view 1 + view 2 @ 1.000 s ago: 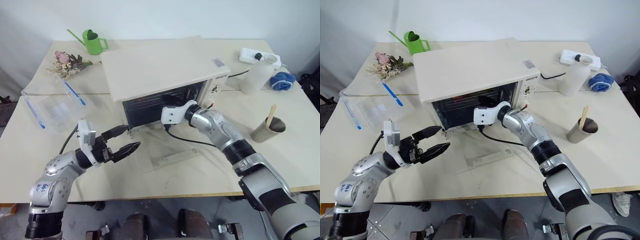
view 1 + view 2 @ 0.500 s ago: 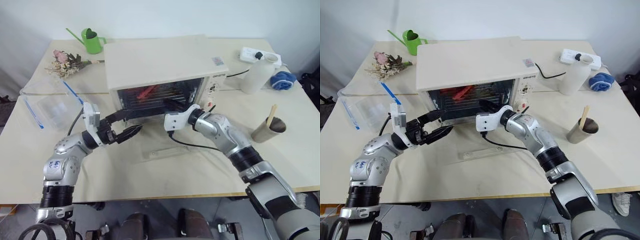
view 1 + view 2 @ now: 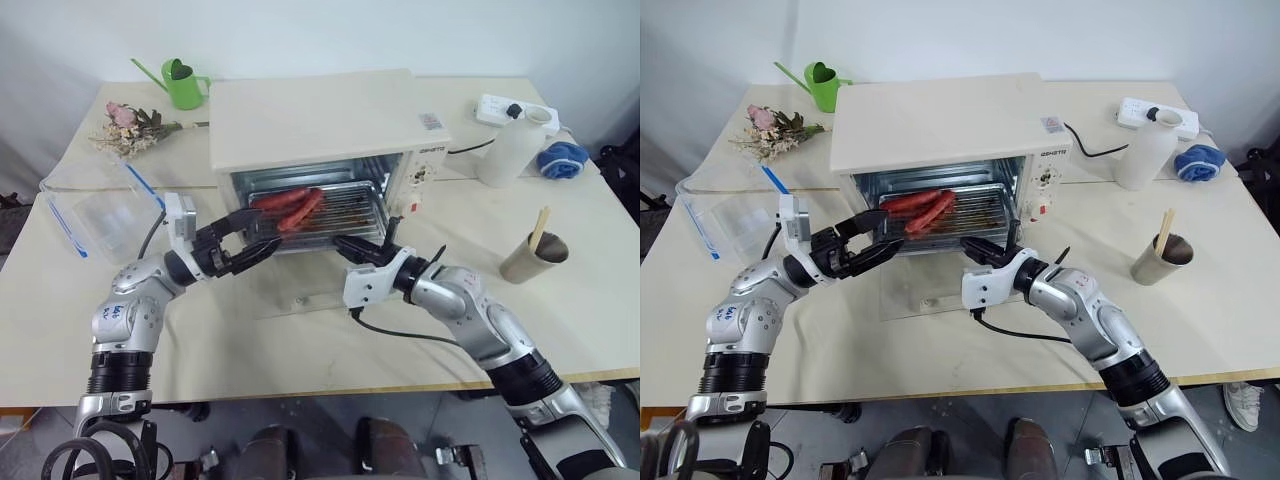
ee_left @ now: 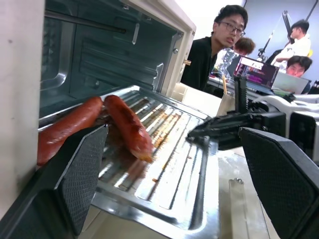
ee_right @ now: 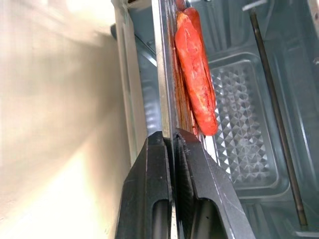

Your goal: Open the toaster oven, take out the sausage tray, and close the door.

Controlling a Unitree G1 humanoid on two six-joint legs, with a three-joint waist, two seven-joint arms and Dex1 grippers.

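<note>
The cream toaster oven [image 3: 330,120] stands mid-table with its glass door [image 3: 300,288] folded down flat in front of it. The silvery sausage tray [image 3: 335,212] sticks partly out of the oven mouth and carries two red-brown sausages [image 3: 295,205]. My right gripper [image 3: 340,241] is shut on the tray's front rim; in the right wrist view its fingers [image 5: 149,164] pinch that thin metal edge. My left gripper [image 3: 265,232] is open at the tray's left front corner, its fingers [image 4: 82,169] spread wide on either side of the tray [image 4: 164,169] without touching it.
A clear plastic box [image 3: 100,205] with blue clips sits at the left, with dried flowers [image 3: 130,125] and a green watering can [image 3: 183,82] behind. A white bottle [image 3: 508,150], power strip [image 3: 500,105], blue cloth [image 3: 565,160] and metal cup [image 3: 535,258] stand at the right. People [image 4: 219,45] sit off to the side of the table.
My right gripper has drawn back from the oven mouth toward me, bringing the tray partly out with it. My left gripper has come forward to the tray's left front.
</note>
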